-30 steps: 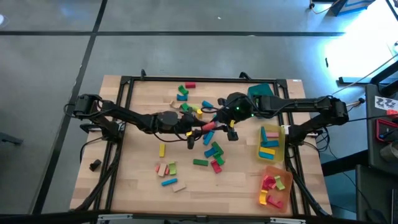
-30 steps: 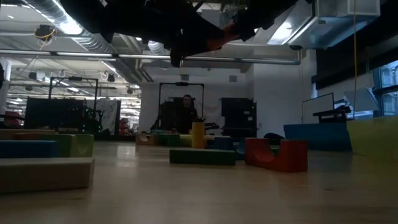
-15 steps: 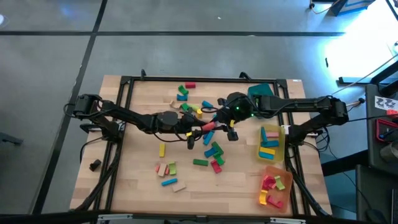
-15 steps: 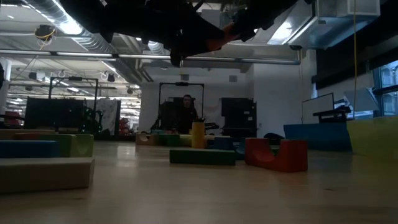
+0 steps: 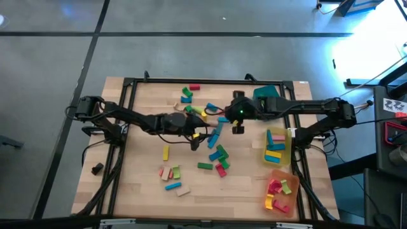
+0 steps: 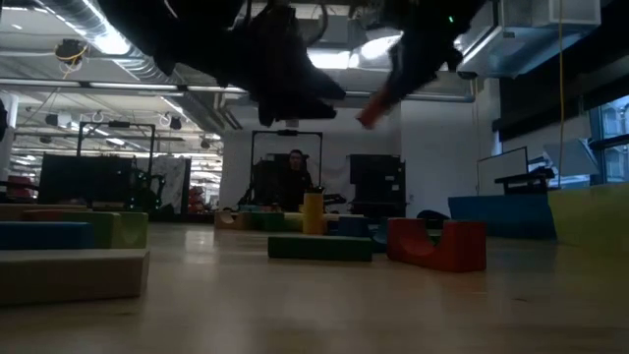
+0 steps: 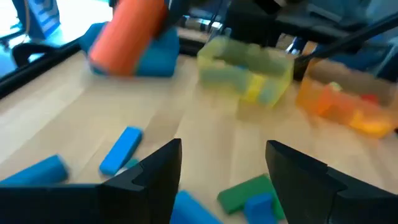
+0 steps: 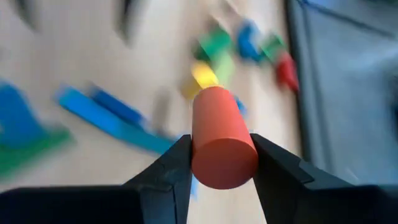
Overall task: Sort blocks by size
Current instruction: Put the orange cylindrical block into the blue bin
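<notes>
My right gripper (image 5: 237, 127) is shut on a red wooden cylinder (image 8: 222, 144) above the middle of the table. The cylinder's lower end shows in the low view (image 6: 368, 117). My left gripper (image 5: 201, 133) is open and empty just left of it, above loose blue and green blocks (image 7: 127, 148). The cylinder also shows ahead of it in the left wrist view (image 7: 127, 34). Many coloured blocks (image 5: 217, 154) lie flat on the wooden table (image 5: 140, 172). My right gripper pinches the red cylinder's round side (image 8: 198, 155) between its two fingers, at the end nearest the wrist. The cylinder lies along the fingers and sticks out beyond them. It is lifted clear of the table and slants downward.
A teal tray (image 5: 267, 93) stands at the far right, a yellow tray (image 5: 287, 149) with blue and yellow blocks below it, and an orange tray (image 5: 291, 179) with red and pink blocks at the near right. A dark lump (image 5: 96, 168) lies on the table near its left edge.
Both grippers held the red cylinder between them. My left gripper has let go and barely moved. My right gripper has kept the cylinder, turned, and carried it toward the right and far side, where it now slants down.
</notes>
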{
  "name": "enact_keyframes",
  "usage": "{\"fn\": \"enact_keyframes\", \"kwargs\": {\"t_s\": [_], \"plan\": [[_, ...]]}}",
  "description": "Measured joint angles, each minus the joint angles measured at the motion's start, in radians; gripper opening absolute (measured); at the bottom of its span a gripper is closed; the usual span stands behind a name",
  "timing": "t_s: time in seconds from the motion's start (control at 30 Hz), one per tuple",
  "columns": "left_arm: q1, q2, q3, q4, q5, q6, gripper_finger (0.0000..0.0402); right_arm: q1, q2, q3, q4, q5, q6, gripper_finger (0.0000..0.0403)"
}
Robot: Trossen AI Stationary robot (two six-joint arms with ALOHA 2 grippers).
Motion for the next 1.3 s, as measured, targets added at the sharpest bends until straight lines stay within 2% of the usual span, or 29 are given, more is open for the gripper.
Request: {"fn": "enact_keyframes", "kwargs": {"t_s": [0.2,0.33,0.57,0.83,0.97,1.13,1.3], "plan": [[0.013,0.000,0.000,-0.077,-0.001,-0.015,0.0219,-0.106,0.000,0.000,-0.248,0.254,0.003,0.0139],[0.015,0.000,0.000,-0.111,-0.001,-0.015,0.0219,-0.217,0.000,0.000,-0.350,0.311,0.016,0.0138],[0.016,0.000,0.000,-0.118,-0.001,-0.015,0.0219,-0.434,0.000,0.000,-0.406,0.301,0.035,0.0138],[0.018,0.000,0.000,-0.126,-0.006,-0.015,0.0219,-0.618,0.000,0.000,-0.405,0.135,0.030,0.0143],[0.018,0.000,0.000,-0.132,-0.006,-0.015,0.0219,-0.665,0.000,0.000,-0.405,0.085,0.032,0.0165],[0.018,0.000,0.000,-0.131,-0.010,-0.015,0.0219,-0.669,0.000,0.000,-0.400,0.056,0.059,0.0190],[0.018,0.000,0.000,-0.131,-0.100,-0.014,0.0219,-0.669,0.000,0.000,-0.389,0.049,0.060,0.0198]]}}
